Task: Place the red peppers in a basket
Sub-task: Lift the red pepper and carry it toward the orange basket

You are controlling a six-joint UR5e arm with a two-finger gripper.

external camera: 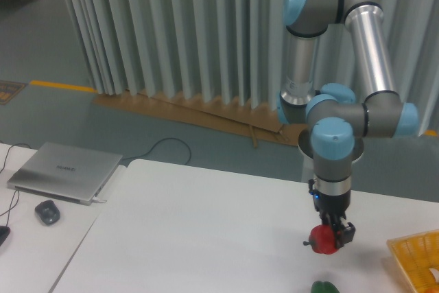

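The red pepper (322,239) hangs just above the white table (192,238), squeezed tight in the gripper (335,235). The yellow basket (417,257) sits off at the table's edge; what is inside is hidden. 1 green pepper (324,287) lies below.

One red pepper (322,239), one dark green pepper (324,287) cut off by the lower edge, and one yellow-orange basket (416,264) partly in view. One closed silver laptop (65,171) and one grey mouse (46,211). Two white counters (199,238) stand side by side.
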